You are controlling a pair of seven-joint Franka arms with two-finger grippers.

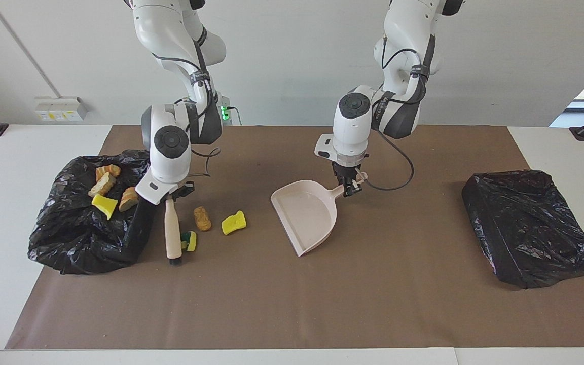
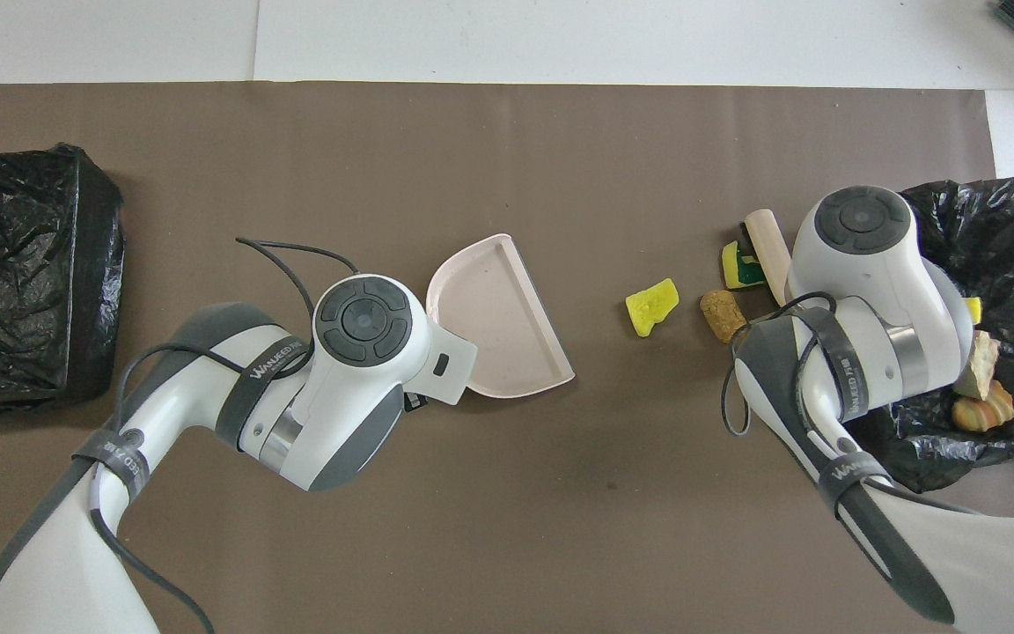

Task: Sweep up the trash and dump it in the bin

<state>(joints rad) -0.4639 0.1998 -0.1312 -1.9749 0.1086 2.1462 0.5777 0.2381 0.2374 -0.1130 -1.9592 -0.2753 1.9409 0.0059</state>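
Presently the right pincer [image 1: 170, 195] is clamped on the handle of the brush [image 1: 172, 233], whose bristled end rests on the bench [image 1: 282, 304] against the green-yellow scrap [image 1: 189, 241], just beside the open bin [image 1: 74, 238] at the right arm's end. The left pincer [image 1: 351, 186] is clamped on the handle of the dustpan [image 1: 307, 215], mouth turned toward the scraps but well apart from them.

Trash: three pieces lie loose between brush and dustpan, namely the green-yellow scrap, a tan chunk [image 1: 202, 218] nearer the robots, and a yellow piece [image 1: 233, 222] closest to the dustpan. Four more [image 1: 105, 195] lie on the bin's liner.

Risks, as judged: a stroke from this start could scatter the light pieces past the dustpan's lip, since the gap is wide; the brush may ride over the soft scrap; the bin's slack liner, touching close by the brush arm, could snag.

A second, closed black bag [image 1: 530, 228] sits at the left arm's end, clear of the work. A cable [image 1: 398, 172] loops near the left pincer.
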